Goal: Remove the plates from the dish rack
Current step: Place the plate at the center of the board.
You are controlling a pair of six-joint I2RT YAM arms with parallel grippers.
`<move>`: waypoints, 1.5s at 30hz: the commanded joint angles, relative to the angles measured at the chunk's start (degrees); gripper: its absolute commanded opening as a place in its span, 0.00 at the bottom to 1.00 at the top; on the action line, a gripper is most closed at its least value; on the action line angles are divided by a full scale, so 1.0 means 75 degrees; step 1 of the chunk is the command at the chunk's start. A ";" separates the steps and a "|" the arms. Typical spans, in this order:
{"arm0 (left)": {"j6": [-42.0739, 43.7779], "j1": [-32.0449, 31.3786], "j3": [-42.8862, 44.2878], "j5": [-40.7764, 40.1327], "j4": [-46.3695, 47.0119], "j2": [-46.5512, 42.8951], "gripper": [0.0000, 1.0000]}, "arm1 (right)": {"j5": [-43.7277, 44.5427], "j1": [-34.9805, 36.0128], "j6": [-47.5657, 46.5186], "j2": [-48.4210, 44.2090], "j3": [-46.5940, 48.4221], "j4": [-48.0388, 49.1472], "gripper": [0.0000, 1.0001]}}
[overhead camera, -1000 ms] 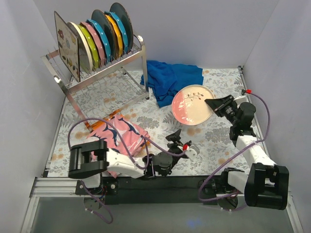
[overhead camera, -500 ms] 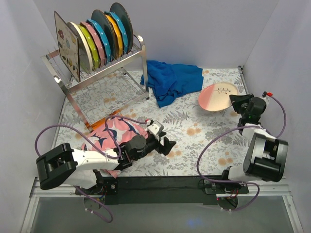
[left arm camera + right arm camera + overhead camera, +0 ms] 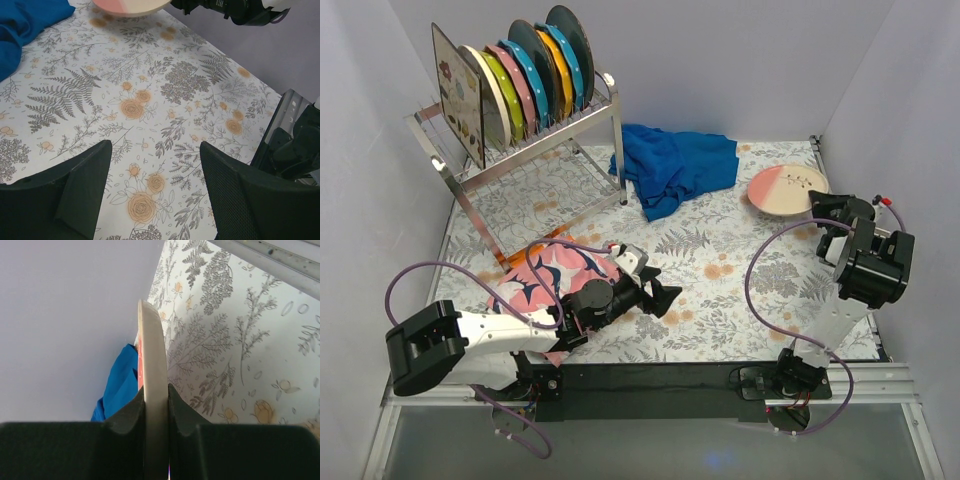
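The silver wire dish rack (image 3: 535,150) stands at the back left with several plates (image 3: 525,85) upright in its prongs, a square floral one at the left end. A cream and pink plate (image 3: 783,188) hangs low over the back right corner of the table, held by its rim in my right gripper (image 3: 824,204). In the right wrist view that plate (image 3: 151,345) is seen edge-on, pinched between both pads at my right gripper (image 3: 156,402). My left gripper (image 3: 658,292) hovers open and empty over the floral table cover near the front centre. In the left wrist view the left gripper (image 3: 155,150) is wide apart and the plate (image 3: 132,5) lies at the top edge.
A crumpled blue cloth (image 3: 675,165) lies at the back centre, between the rack and the held plate. A folded pink patterned cloth (image 3: 555,278) lies under my left arm. Grey walls close in the left, back and right sides; a metal rail (image 3: 280,260) runs along the right edge.
My right arm has swung the cream and pink plate from the table's middle to the back right corner and lowered it. My left arm has drawn back leftward, its jaws slightly wider.
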 commanded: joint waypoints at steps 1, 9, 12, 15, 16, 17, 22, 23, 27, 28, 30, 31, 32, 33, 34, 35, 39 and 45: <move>-0.0011 -0.0010 0.0052 -0.0149 0.0018 0.0089 0.70 | -0.0145 0.0032 0.1048 0.0390 0.0786 0.2010 0.01; 0.0059 -0.0021 0.0052 -0.0102 -0.0018 0.0066 0.70 | -0.0132 0.0043 0.1119 0.1422 0.1980 0.1565 0.01; 0.0083 -0.0021 -0.0007 -0.0090 0.0029 0.0042 0.70 | -0.0203 0.0125 0.1025 0.1610 0.2262 0.1448 0.02; 0.0141 -0.0021 -0.0007 -0.0125 0.0041 0.0065 0.70 | -0.0074 0.0242 0.0967 0.1657 0.2310 0.1190 0.09; 0.0153 -0.0021 0.0005 -0.0137 0.0018 0.0065 0.70 | -0.0016 0.0301 0.0967 0.1668 0.2310 0.1120 0.13; 0.0165 -0.0021 0.0016 -0.0160 0.0006 0.0089 0.70 | 0.0043 0.0336 0.0967 0.1703 0.2286 0.1027 0.15; 0.0211 -0.0045 -0.0018 -0.0195 0.0006 0.0007 0.70 | 0.0523 0.0465 0.0943 0.1680 0.2064 0.0722 0.19; 0.0212 -0.0056 -0.0007 -0.0195 0.0006 -0.0040 0.70 | 0.0535 0.0477 0.0931 0.1680 0.2064 0.0582 0.21; 0.0235 -0.0080 -0.0054 -0.0207 0.0018 -0.0157 0.70 | 0.0805 0.0524 0.0932 0.1587 0.1888 0.0323 0.31; 0.0235 -0.0092 -0.0042 -0.0219 0.0006 -0.0169 0.70 | 0.0805 0.0524 0.0931 0.1575 0.1899 0.0206 0.32; 0.0235 -0.0103 -0.0065 -0.0288 0.0006 -0.0204 0.70 | 0.0782 0.0512 0.0862 0.1493 0.1935 -0.0343 0.35; 0.0223 -0.0103 -0.0066 -0.0335 0.0006 -0.0204 0.70 | 0.0793 0.0512 0.0826 0.1388 0.1958 -0.0937 0.37; 0.0247 -0.0103 -0.0066 -0.0382 0.0006 -0.0193 0.70 | 0.0805 0.0512 0.0745 0.1329 0.2063 -0.1326 0.38; 0.0247 -0.0103 -0.0042 -0.0429 -0.0006 -0.0146 0.70 | 0.0828 0.0512 0.0523 0.1294 0.2133 -0.1701 0.38; 0.0258 -0.0103 -0.0054 -0.0453 -0.0017 -0.0134 0.70 | 0.0852 0.0512 0.0417 0.1235 0.2215 -0.2413 0.40; 0.0270 -0.0103 -0.0007 -0.0476 -0.0029 -0.0111 0.70 | 0.0875 0.0512 0.0358 0.1200 0.2251 -0.2710 0.40; 0.0293 -0.0127 0.0028 -0.0512 -0.0076 -0.0087 0.69 | 0.0946 0.0512 0.0065 0.0989 0.2181 -0.3274 0.42; 0.0364 -0.0162 -0.0007 -0.0605 -0.0076 -0.0157 0.70 | 0.1343 0.0512 -0.0615 0.0849 0.2509 -0.5008 0.44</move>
